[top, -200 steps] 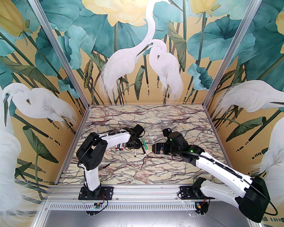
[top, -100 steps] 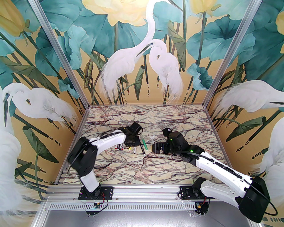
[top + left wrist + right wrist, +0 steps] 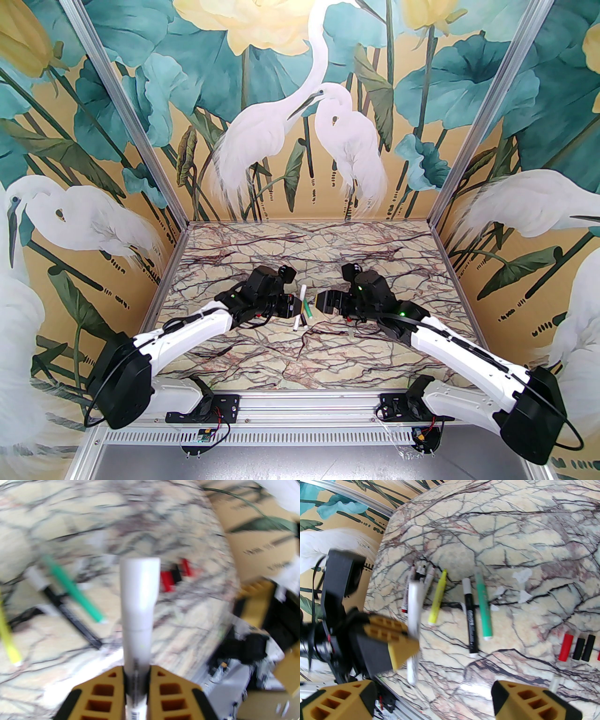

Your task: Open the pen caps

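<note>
Left tool [image 3: 137, 671] now level — white pen [image 3: 138, 620] in its clasp

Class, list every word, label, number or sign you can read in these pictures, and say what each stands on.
No text is legible.
White print on the black pen: too blurred to read.
Dark print and barcode on the white pen in the left claw: too blurred to read.

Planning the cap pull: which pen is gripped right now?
The white pen, clamped in the left end effector; the yellow pen, black pen and green pen lie loose on the table.
</note>
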Controlling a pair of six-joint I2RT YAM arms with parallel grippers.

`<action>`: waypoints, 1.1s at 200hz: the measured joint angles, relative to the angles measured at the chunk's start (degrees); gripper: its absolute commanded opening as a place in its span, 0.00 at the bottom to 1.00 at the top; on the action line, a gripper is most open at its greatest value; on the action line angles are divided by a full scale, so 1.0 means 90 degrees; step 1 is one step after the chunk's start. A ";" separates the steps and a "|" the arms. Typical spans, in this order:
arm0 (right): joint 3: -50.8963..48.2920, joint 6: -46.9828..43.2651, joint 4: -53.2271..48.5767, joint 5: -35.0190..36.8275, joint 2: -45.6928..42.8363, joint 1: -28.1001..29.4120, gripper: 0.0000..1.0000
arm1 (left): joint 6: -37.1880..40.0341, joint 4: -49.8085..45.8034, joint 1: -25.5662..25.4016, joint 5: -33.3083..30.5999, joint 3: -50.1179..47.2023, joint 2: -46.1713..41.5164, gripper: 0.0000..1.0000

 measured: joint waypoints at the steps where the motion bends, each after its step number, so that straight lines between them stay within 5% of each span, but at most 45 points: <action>1: 0.0007 0.0012 0.0002 0.0000 0.0005 0.0000 0.77 | -0.0002 0.0029 -0.0005 0.0036 -0.0015 -0.0007 0.13; 47: 0.0355 0.0168 0.0146 -0.0109 0.0345 -0.0007 0.64 | 0.0041 0.0670 -0.0435 0.0794 -0.0095 -0.0061 0.12; 119: 0.0379 0.0238 0.0143 -0.0109 0.0425 -0.0007 0.43 | 0.0039 0.0962 -0.0656 0.0974 -0.0095 -0.0063 0.12; 220: 0.0379 0.0243 0.0163 -0.0114 0.0425 -0.0007 0.32 | 0.0034 0.1005 -0.0716 0.0981 -0.0095 -0.0075 0.12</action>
